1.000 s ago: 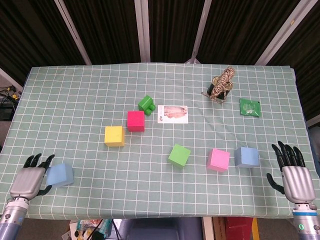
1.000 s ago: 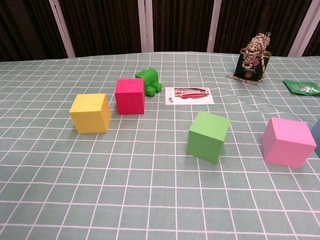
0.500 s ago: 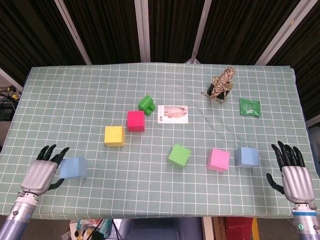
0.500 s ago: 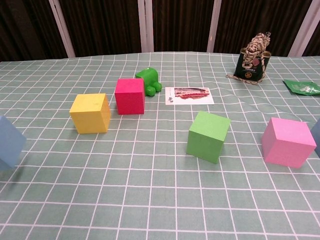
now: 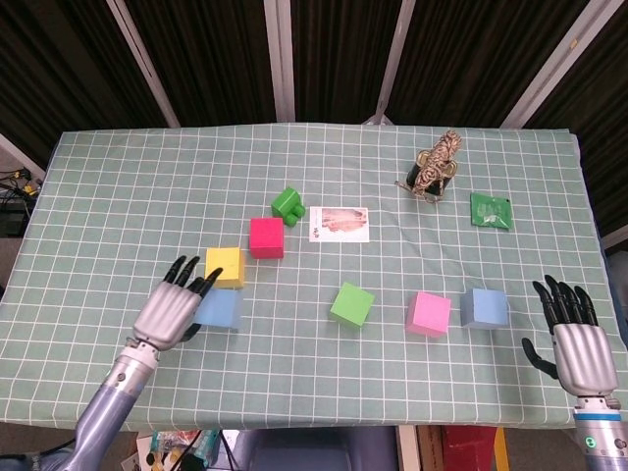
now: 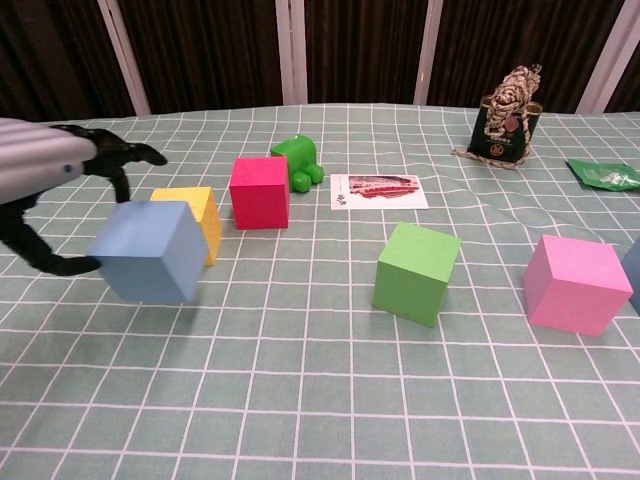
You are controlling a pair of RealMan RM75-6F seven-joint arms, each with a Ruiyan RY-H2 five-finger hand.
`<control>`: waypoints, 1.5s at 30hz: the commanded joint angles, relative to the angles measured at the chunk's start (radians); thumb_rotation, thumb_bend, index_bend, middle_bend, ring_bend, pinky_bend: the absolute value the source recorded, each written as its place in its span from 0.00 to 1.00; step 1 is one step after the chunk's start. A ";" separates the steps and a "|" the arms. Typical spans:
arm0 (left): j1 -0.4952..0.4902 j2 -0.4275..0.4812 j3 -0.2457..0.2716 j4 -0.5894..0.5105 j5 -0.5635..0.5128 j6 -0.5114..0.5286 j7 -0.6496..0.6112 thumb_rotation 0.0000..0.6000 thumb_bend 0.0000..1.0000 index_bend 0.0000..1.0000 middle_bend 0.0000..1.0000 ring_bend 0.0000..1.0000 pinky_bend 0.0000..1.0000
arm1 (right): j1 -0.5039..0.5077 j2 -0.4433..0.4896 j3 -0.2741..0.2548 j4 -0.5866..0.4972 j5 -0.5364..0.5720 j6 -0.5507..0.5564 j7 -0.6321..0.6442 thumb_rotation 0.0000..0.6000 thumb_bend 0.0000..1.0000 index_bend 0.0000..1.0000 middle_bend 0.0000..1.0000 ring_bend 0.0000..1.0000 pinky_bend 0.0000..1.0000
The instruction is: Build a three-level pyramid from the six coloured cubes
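My left hand [image 5: 173,309] holds a light blue cube [image 5: 220,309], lifted just above the cloth in front of the yellow cube [image 5: 224,266]; the chest view shows the left hand [image 6: 60,180] gripping this light blue cube [image 6: 150,250] in the air. A red cube [image 5: 266,236] stands behind and right of the yellow one. Mid-table lies a green cube [image 5: 351,303], then a pink cube [image 5: 429,313] and a second blue cube [image 5: 484,307] to its right. My right hand [image 5: 572,339] rests open at the table's right front edge, holding nothing.
A green toy [image 5: 287,204] and a printed card [image 5: 339,223] lie behind the red cube. A rope-wrapped dark object [image 5: 434,167] and a green packet [image 5: 492,210] sit at the far right. The checked cloth [image 5: 147,177] covers the whole table.
My left hand has carried the light blue cube from the front left corner rightward and inward, up to the yellow cube. The right hand has stayed still.
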 commanded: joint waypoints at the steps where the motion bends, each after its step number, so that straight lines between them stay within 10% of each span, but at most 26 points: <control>1: -0.076 -0.085 -0.043 0.030 -0.084 -0.017 0.082 1.00 0.41 0.01 0.38 0.00 0.00 | 0.001 0.002 0.000 -0.002 0.003 -0.004 0.007 1.00 0.35 0.00 0.00 0.00 0.00; 18: -0.329 -0.379 -0.134 0.172 -0.373 0.054 0.313 1.00 0.41 0.01 0.38 0.00 0.00 | 0.008 0.014 0.009 -0.009 0.021 -0.021 0.054 1.00 0.35 0.00 0.00 0.00 0.00; 45: -0.477 -0.418 -0.122 0.150 -0.573 0.194 0.386 1.00 0.41 0.00 0.39 0.00 0.00 | 0.009 0.016 0.008 -0.016 0.020 -0.021 0.060 1.00 0.35 0.00 0.00 0.00 0.00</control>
